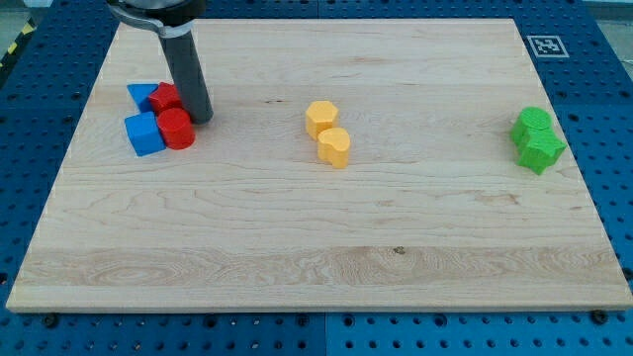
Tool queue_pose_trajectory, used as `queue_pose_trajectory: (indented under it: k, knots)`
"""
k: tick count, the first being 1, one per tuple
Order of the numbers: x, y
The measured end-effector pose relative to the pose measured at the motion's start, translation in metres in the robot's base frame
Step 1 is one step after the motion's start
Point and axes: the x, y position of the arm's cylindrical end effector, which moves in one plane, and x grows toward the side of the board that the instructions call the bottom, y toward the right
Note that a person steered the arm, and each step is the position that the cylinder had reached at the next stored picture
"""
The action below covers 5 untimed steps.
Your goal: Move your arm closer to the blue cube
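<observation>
Nearest the view's bottom among the left cluster sits the blue cube point(144, 133), touching a red cylinder point(177, 129). Just beyond, my tip point(201, 117) stands beside that cylinder, apart from the cube. Behind lie another red block point(165, 97) and a blue triangle point(141, 95). No claw shows.

Wooden board point(297, 227) carries blue cube point(144, 133), blue triangle point(141, 95), two red blocks point(177, 129), two yellow point(333, 147), two green point(538, 150).
</observation>
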Motion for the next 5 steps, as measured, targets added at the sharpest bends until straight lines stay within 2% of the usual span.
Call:
queue_pose_trajectory:
  k: [1, 2, 3, 4, 5]
  knots:
    - [0.02, 0.036]
    - [0.058, 0.044]
    - [0.09, 0.026]
    - [0.102, -0.004]
    - [0.087, -0.023]
